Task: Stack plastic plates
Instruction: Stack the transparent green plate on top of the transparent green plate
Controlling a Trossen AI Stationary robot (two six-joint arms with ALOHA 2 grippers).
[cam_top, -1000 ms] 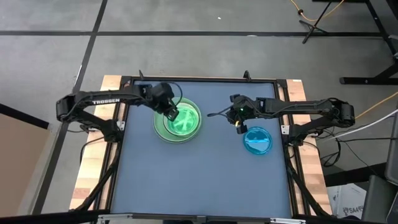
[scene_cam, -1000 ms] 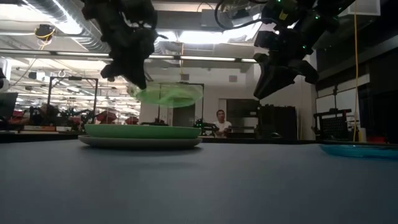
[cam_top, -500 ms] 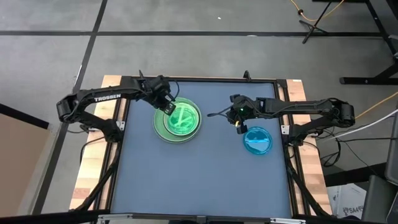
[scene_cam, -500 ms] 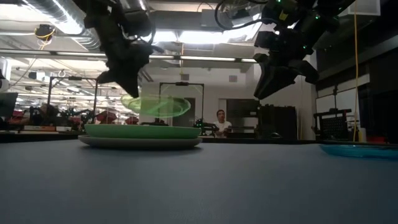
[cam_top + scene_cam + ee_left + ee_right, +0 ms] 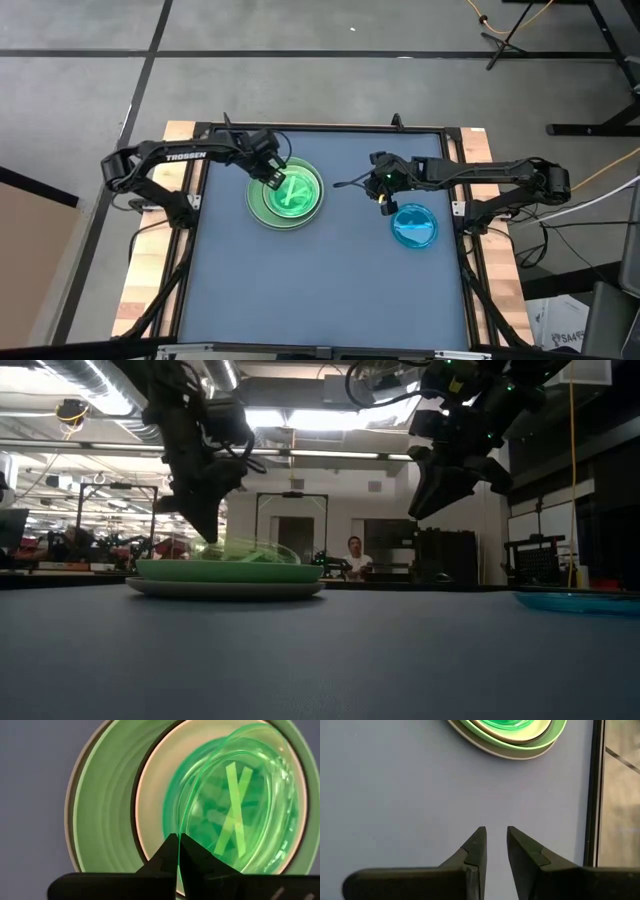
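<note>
A stack of plates stands at the table's far left: a large grey plate at the bottom, a light green one on it, and a pale rim inside that. My left gripper is shut on a small translucent green plate, low over the stack's hollow. A translucent blue plate lies flat on the table at the right. My right gripper hangs above the table just beyond it, narrowly open, with nothing between its fingers. My left gripper pinches the small green plate's rim between its two fingertips, on the plate's far left side. The fingers slant steeply down from above. The plate is tilted, its gripped left side held up above the stack's rim; whether its other side rests there I cannot tell.
Bare blue-grey mat fills the table's middle and near half. A dark frame runs along the table's edge. Beyond the far edge a person sits in the room.
My left gripper has sunk toward the stack, still shut on the small green plate. The plate hung tilted well above the stack a second ago; now it is low over the stack, still tilted, its gripped side raised.
</note>
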